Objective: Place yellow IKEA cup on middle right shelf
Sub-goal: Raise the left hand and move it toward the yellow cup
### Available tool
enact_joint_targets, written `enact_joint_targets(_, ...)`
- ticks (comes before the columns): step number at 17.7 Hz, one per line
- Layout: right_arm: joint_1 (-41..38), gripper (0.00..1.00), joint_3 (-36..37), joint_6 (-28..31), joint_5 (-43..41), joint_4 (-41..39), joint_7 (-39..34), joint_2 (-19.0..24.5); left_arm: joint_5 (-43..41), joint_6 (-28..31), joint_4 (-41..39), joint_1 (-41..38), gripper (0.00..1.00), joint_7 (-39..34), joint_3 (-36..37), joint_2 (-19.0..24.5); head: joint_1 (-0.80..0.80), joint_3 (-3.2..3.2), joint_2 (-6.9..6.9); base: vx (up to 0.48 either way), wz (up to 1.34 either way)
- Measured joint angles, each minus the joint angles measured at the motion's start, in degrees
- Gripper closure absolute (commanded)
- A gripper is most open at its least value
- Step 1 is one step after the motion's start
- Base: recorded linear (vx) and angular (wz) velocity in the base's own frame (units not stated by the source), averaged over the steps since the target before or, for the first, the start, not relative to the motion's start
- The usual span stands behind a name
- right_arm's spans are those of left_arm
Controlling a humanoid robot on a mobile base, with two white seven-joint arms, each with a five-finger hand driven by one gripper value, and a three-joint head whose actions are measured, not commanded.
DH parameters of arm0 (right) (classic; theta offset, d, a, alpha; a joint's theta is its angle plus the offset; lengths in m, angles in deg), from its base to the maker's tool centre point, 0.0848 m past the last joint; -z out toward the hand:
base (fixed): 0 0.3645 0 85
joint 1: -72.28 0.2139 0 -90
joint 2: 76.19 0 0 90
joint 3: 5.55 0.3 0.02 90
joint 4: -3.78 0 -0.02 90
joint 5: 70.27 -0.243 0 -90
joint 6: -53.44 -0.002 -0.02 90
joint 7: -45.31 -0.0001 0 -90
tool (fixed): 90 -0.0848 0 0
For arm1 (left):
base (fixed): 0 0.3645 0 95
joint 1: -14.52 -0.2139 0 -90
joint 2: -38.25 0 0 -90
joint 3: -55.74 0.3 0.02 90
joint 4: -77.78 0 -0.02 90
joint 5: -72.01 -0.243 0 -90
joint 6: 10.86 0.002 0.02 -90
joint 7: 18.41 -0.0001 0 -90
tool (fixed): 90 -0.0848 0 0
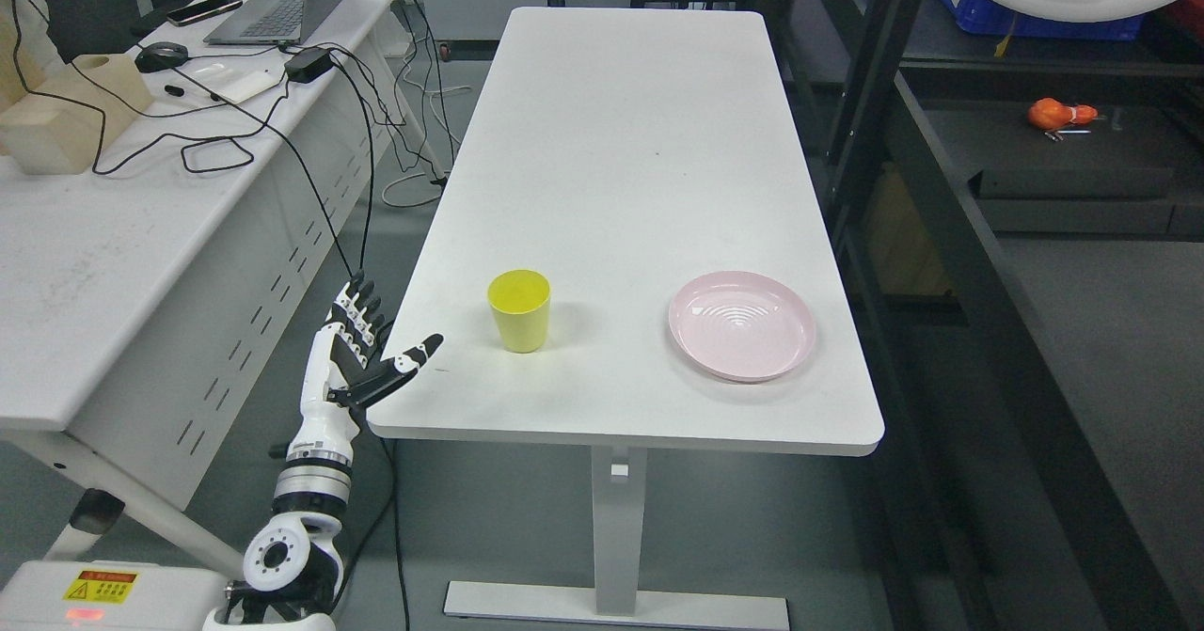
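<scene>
A yellow cup (519,310) stands upright on the white table (621,142), near its front edge and left of the middle. My left hand (374,347) is raised at the table's front left corner, fingers spread and holding nothing, its thumb reaching over the table edge toward the cup. A gap of about a hand's width separates the thumb tip from the cup. The right arm does not show. A dark shelf rack (950,198) runs along the right side of the picture.
A pink plate (742,323) lies on the table right of the cup. A second white desk (113,227) at left carries a laptop (282,6), cables and a wooden block (71,114). An orange object (1058,114) sits on a dark shelf at right.
</scene>
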Motion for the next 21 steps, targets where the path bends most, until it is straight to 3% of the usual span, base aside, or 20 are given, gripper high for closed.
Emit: enact_joint_targets(21, 0.01, 0.01, 0.00, 0.00, 0.00, -0.02, 0.00, 0.00, 0.05, -0.59, 16.06, 11.77, 0.00, 2.80, 1.59, -1.21, 0.00, 0.00, 0.00, 0.028, -0.03)
